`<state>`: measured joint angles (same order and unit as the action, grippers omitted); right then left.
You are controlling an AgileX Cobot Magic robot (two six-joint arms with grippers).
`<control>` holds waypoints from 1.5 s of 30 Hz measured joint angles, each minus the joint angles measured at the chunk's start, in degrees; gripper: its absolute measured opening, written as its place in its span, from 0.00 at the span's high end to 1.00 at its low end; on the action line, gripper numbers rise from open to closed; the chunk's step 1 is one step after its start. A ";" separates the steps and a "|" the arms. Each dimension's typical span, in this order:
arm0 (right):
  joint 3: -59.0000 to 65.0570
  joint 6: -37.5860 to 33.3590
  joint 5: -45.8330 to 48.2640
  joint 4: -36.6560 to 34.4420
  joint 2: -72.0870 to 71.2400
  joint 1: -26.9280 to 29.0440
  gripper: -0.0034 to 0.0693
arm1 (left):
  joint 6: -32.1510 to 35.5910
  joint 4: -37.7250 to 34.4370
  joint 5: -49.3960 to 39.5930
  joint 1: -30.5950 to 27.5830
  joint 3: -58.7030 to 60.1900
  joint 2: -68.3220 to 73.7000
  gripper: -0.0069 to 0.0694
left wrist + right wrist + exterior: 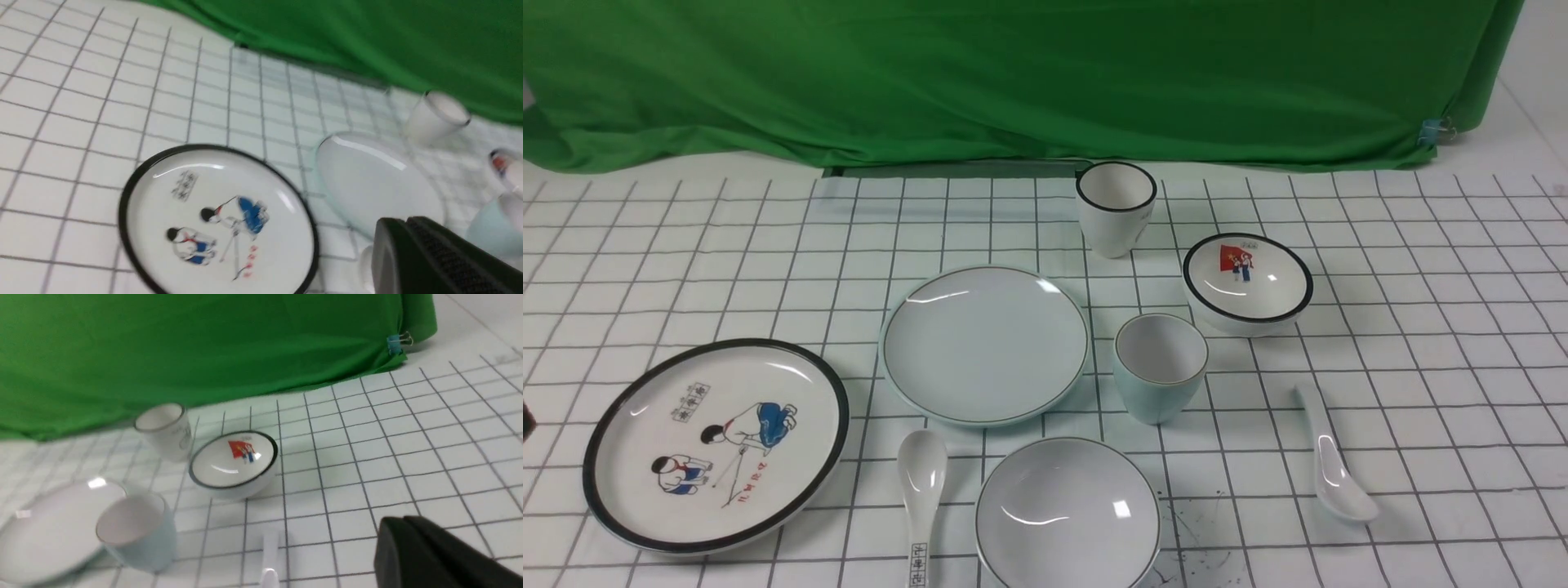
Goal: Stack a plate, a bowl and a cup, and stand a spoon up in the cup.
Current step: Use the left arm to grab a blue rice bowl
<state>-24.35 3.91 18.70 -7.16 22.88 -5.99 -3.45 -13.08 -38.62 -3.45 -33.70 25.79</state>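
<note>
front: plate (984,343) mid-table; cup (1160,367) just right of it; bowl (1067,514) nearer the robot; spoon (1331,461) far right; none stacked | left wrist: left gripper (406,223) clenched, empty | right wrist: right gripper (402,530) clenched, empty; spoon near

I am counting eight pieces of crockery sitting out on the one gridded table (1421,327), two of each kind. Two plates are lying there: the plain blue-green plate (984,343) and a cartoon plate (715,445). Two bowls are sitting: the plain blue-green bowl (1067,514) and a flag bowl (1247,280). Two cups are standing: the blue-green cup (1160,367) and a black-rimmed cup (1116,208). Two spoons are lying: the plain white spoon (1331,461) and a lettered spoon (920,490). One green cloth (1013,73) is hanging behind.
</note>
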 joint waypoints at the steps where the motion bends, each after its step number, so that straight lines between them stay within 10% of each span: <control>1: -4.19 -4.95 4.04 0.06 4.70 -0.71 0.93 | 3.45 1.34 -4.53 0.00 -4.65 5.55 0.95; 9: -23.21 -19.20 28.22 0.04 26.83 -2.28 0.93 | 12.43 5.68 -23.75 7.04 -20.73 26.45 0.95; 17: -27.16 -21.01 36.27 1.67 38.68 -14.99 0.93 | 8.50 8.14 -20.71 31.19 -23.18 44.42 0.87; 24: -27.80 -20.28 36.52 3.40 39.72 -17.52 0.93 | 2.66 8.61 -11.00 41.72 -23.22 57.70 0.57; 32: -28.87 -20.35 35.59 3.82 39.72 -17.52 0.93 | -4.16 8.77 0.91 40.51 -23.30 67.32 0.28; 38: -28.87 -20.35 33.46 3.88 39.72 -17.52 0.93 | -4.91 7.04 6.35 38.18 -23.30 71.60 0.33; 45: -28.87 -20.35 31.85 3.88 39.72 -17.52 0.93 | -3.26 4.36 7.18 37.94 -23.43 74.97 0.68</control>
<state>-53.22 -16.44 50.54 -3.28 62.60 -23.51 -6.71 -8.72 -31.44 34.48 -57.13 100.76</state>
